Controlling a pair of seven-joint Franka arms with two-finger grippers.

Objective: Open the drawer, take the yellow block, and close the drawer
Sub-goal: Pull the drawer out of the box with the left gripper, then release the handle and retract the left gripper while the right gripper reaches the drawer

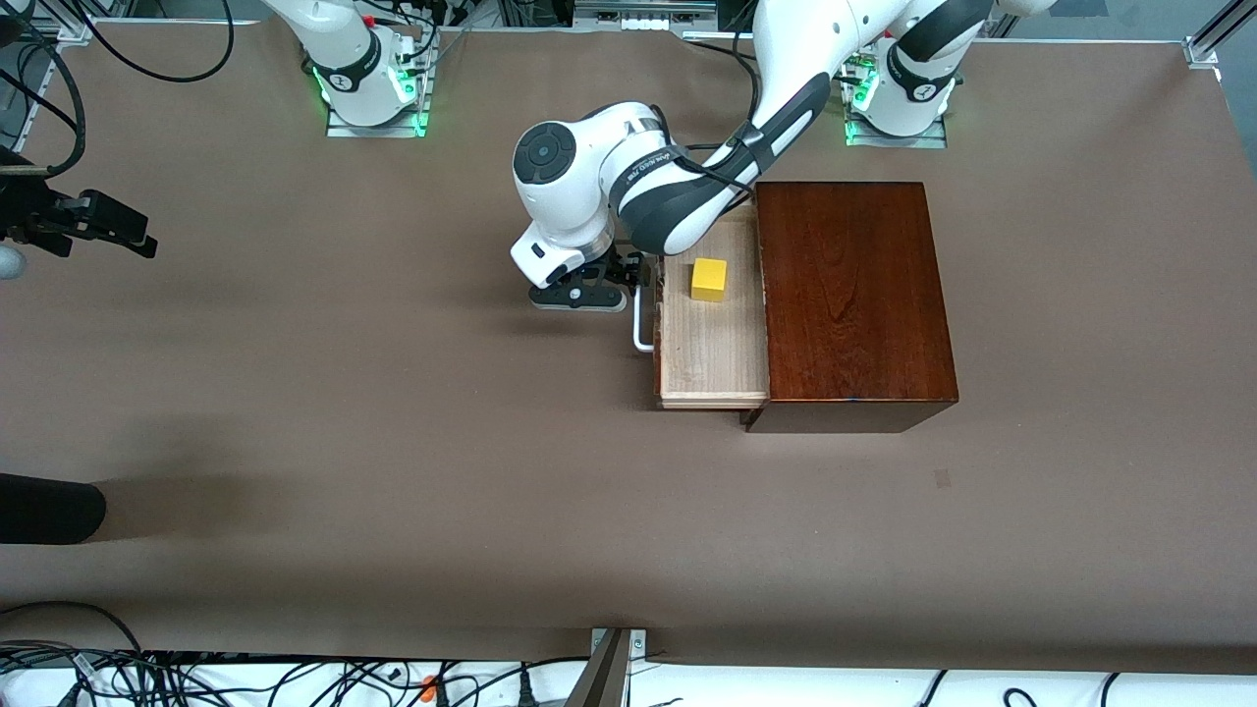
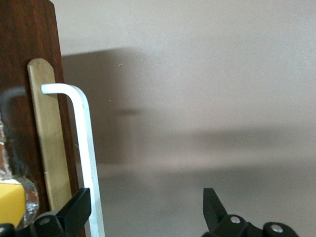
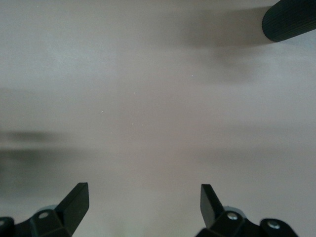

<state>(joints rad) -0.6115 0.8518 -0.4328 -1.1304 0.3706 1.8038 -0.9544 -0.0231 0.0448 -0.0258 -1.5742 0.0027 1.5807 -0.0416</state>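
We see the pale-wood sliding drawer [image 1: 712, 353] pulled well out of the glossy dark reddish-brown wooden box [image 1: 852, 299], toward the right arm's end of the surface. The small bright yellow cube block [image 1: 708, 279] sits inside the drawer, on its floor, in the part farther from the front camera, apart from the drawer's walls.

The left end effector [image 1: 579, 295] stands just beside the white bar handle [image 1: 642, 319] on the drawer front, outside the drawer, at the same stretch of the drawer as the block. Its jaws are spread wide and hold nothing; in the left wrist view 1 fingertip [image 2: 79, 205] lies right against the handle [image 2: 86, 153] while the other stands clear over bare surface. The relation that matters, in our judgement: the block lies from this end effector across the drawer front, toward the box, so the reach must rise over the front edge and come down into the tray. The cube has no long axis to favour.

The left arm is plainly the nearer. The right end effector [image 3: 143, 202] waits, jaws wide and empty, over bare brown surface [image 1: 393, 442]; the front view shows it at the far left edge.

The left arm covers the drawer's corner farthest from the front camera, and in the left wrist view only a sliver of the block [image 2: 11, 207] shows.
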